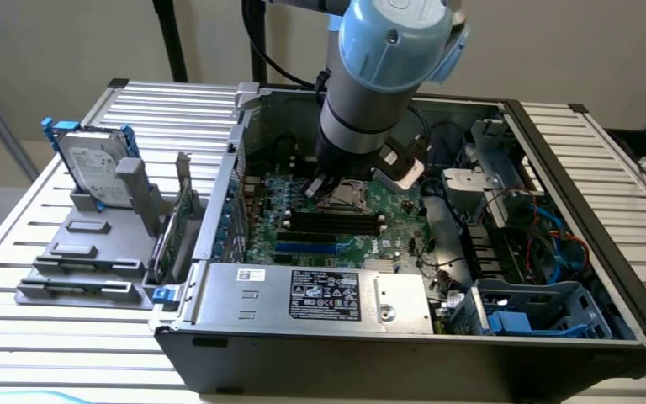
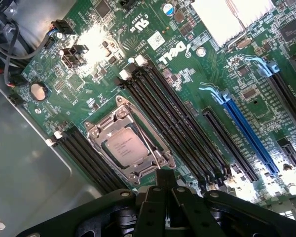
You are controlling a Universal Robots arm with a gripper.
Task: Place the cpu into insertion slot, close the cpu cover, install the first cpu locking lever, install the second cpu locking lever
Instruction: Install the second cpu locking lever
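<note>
The exterior cam sits high up, looking down into the open PC case [image 1: 548, 337] from farther back, while the wrist cam hangs close above the motherboard [image 2: 197, 54], which both views catch.

White "DELL" logo was printed on green motherboard [image 2: 187, 89], upper centre of wrist frame, w/ "RU" and "US" marks in white just up-left of it. A small white sticker [image 2: 157, 40] beside them carried a code, too fine to read. The cpu [image 2: 124, 146] top had faint engraved lines, unreadable. In exterior view, lower centre, a black label [image 1: 325, 295] on the silver power supply [image 1: 396, 301] showed white print, illegible; small white barcode sticker [image 1: 253, 274] left of it, likewise.
</note>
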